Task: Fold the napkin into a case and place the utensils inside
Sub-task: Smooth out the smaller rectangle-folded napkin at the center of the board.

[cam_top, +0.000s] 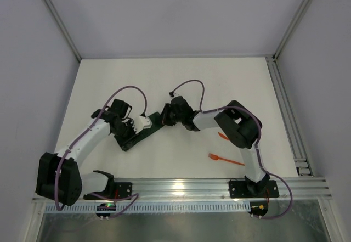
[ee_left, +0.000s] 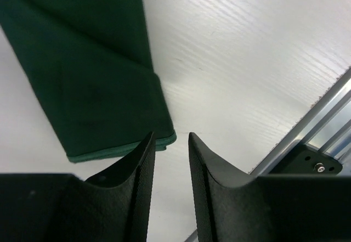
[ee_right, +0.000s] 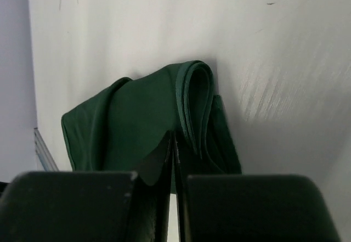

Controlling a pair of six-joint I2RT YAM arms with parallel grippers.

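Folded napkin (ee_left: 98, 77) on the tabletop (cam_top: 181, 83), one end pinched between the right fingers (ee_right: 159, 162), the left fingers (ee_left: 137, 187) spread empty beside the other; the fold could be pulled open if lifted unevenly

The right gripper (ee_right: 171, 136), its two black fingers pressed flat together, pinches a dark green napkin of soft thin cloth (ee_right: 126, 121). The napkin stands bunched over the white matte tabletop (ee_right: 137, 22). Its layered, hemmed edges curl over in a loop at the upper right.
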